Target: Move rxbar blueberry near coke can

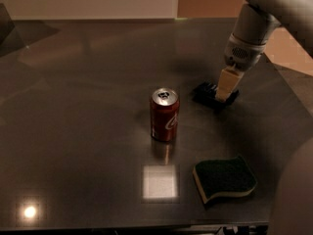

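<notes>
The coke can (164,114) stands upright near the middle of the dark table (83,82). The rxbar blueberry (204,93) is a small dark flat bar just right of and slightly behind the can, low at the table surface. My gripper (226,89) comes down from the upper right and is shut on the bar's right part. Its pale fingers (228,82) cover that end of the bar. A small gap lies between the bar and the can.
A green-and-yellow sponge (225,178) lies at the front right of the table. My rounded body (296,199) fills the lower right corner. The table's right edge (283,89) runs close behind the gripper. A bright light reflection (160,181) sits in front of the can.
</notes>
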Motion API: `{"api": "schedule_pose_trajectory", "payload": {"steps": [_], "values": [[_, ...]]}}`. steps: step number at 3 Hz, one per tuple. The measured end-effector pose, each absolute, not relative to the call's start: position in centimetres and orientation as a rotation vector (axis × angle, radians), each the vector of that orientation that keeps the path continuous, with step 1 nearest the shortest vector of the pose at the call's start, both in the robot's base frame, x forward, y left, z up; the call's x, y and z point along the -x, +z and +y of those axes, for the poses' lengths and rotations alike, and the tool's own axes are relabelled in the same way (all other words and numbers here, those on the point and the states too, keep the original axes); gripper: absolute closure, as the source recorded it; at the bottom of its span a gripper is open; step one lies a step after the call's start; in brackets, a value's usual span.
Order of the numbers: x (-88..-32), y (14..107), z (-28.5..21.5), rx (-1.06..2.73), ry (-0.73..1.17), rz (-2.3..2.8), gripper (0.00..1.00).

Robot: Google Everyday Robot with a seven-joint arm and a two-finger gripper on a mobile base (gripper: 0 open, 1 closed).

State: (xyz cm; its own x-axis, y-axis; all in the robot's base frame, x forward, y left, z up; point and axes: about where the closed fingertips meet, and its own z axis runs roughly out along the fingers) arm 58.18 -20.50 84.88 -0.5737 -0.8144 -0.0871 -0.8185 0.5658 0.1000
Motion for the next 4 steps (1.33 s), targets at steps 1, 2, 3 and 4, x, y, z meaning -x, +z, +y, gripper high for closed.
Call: {"api": "schedule_pose_trajectory", "payload": {"steps": [1, 2, 3, 4], "values": [[-55.4, 84.6, -17.8, 1.593, 0.199, 2.699, 1.00], [-53.0, 84.1, -15.5, 1.713, 0.216, 2.657, 1.00], [-51.6, 83.9, -13.6, 1.794, 0.232, 2.610, 1.00], [-51.5, 83.9, -12.5, 1.832, 0.238, 2.573, 0.82]]}}
